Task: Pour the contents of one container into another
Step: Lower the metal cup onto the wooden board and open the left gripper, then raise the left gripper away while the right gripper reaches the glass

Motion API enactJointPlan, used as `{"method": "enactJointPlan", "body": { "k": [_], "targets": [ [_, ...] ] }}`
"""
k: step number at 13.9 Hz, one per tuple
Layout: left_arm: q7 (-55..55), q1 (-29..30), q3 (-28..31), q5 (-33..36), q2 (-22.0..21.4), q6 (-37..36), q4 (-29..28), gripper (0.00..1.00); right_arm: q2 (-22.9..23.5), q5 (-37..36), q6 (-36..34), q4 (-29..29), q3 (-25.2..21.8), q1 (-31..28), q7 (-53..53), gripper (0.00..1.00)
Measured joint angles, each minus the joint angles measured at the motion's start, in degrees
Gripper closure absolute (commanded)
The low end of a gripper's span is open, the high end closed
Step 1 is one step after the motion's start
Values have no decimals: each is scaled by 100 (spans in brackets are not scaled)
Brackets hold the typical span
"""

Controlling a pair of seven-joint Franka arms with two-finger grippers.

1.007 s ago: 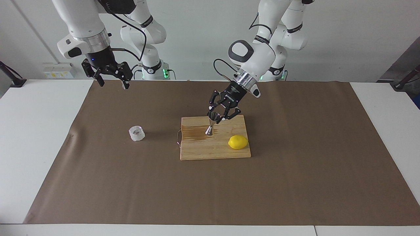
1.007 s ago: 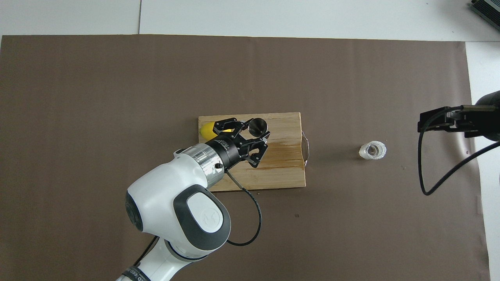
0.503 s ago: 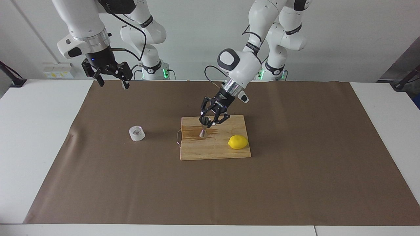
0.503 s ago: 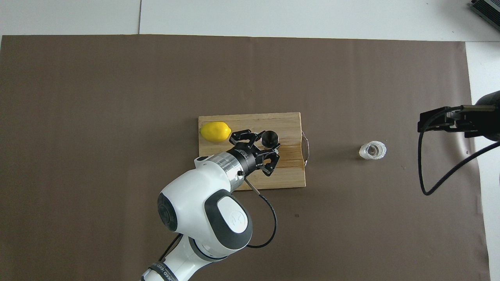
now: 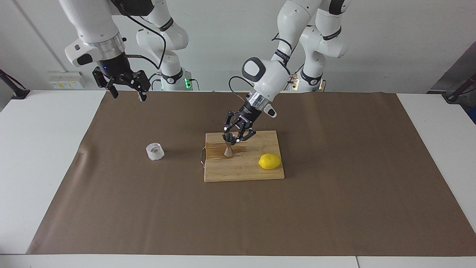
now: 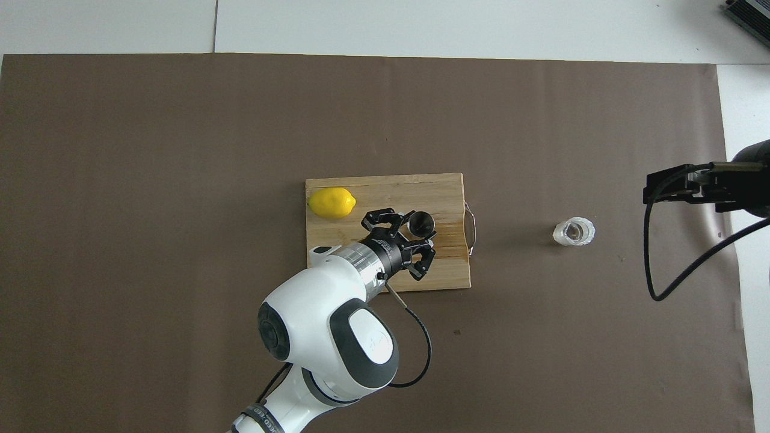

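Upright now, the jigger (image 5: 228, 145) stands on the cutting board (image 5: 243, 171), the left gripper (image 5: 233, 134) at its upper cone; whether it grips I cannot tell. Toward the right arm's end sits the glass (image 5: 155, 151), well apart over bare paper; the right gripper (image 5: 126, 89) waits open.

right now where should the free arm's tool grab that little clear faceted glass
Grip the small clear faceted glass tumbler across its squat side walls, coming down from above. It stands upright and alone on the brown paper, toward the right arm's end, with open space all round, so the fingers can straddle it. The open right tool waits nearest.
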Motion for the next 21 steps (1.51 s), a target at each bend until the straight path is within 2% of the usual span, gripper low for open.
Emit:
{"method": "enactJointPlan", "body": {
  "k": [5, 10, 13, 17, 21],
  "targets": [
    [86, 2, 65, 1, -50, 55, 40, 0, 0, 0, 0, 0, 0, 0, 0, 0],
    [105, 161, 134, 1, -560, 41, 48, 0, 0, 0, 0, 0, -11, -46, 0, 0],
    [153, 553, 153, 226, -771, -564, 55, 0, 0, 0, 0, -2, -10, -60, 0, 0],
    [185, 1515, 186, 1247, -1163, -2040, 63, 0, 0, 0, 2, -12, 15, -45, -5, 0],
    [194, 2495, 204, 3426, -1403, -3641, 202, 0, -2, 0, 2, -77, 74, -39, -578, 0]
  ]
}}
